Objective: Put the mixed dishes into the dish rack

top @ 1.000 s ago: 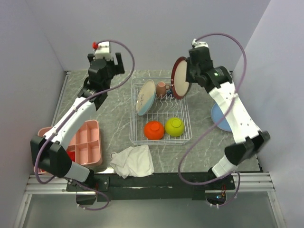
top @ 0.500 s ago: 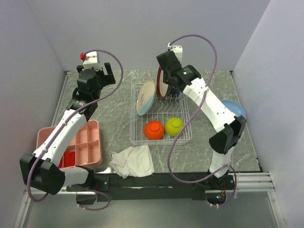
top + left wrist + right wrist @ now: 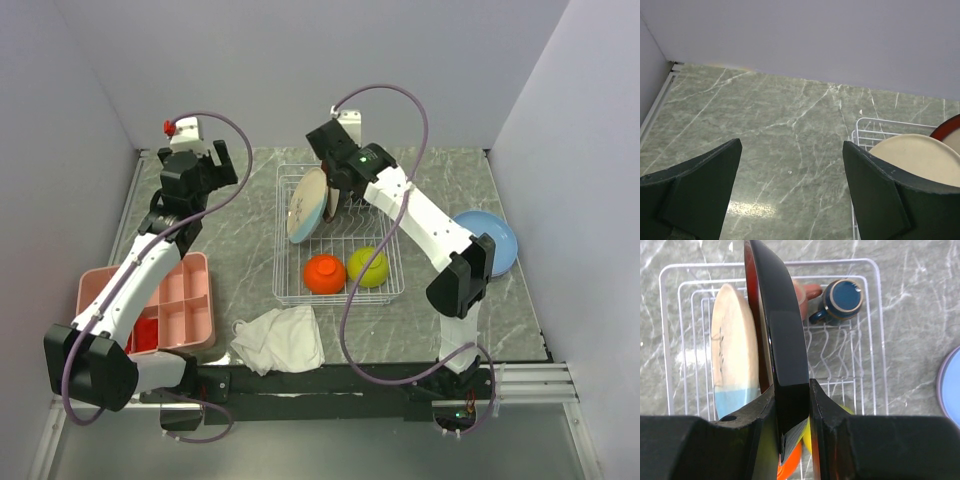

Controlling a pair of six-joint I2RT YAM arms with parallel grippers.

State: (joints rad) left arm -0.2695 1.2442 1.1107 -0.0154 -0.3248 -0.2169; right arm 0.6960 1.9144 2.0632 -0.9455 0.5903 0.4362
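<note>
Over the dish rack [image 3: 300,285], your right tool [image 3: 791,405] holds a dark plate [image 3: 780,330] upright. Your left tool [image 3: 792,150] is spread wide.

I work in a robotics lab test cell, not a real kitchen. Plain pale-lavender panels [image 3: 300,60] box in a small marble-patterned tabletop [image 3: 240,250]. An aluminium rail [image 3: 90,385] runs along its near edge and purple cables [image 3: 426,120] loop overhead. The kitchen touches are a white wire dish rack [image 3: 340,299] and a pink divided tray [image 3: 190,300].
</note>
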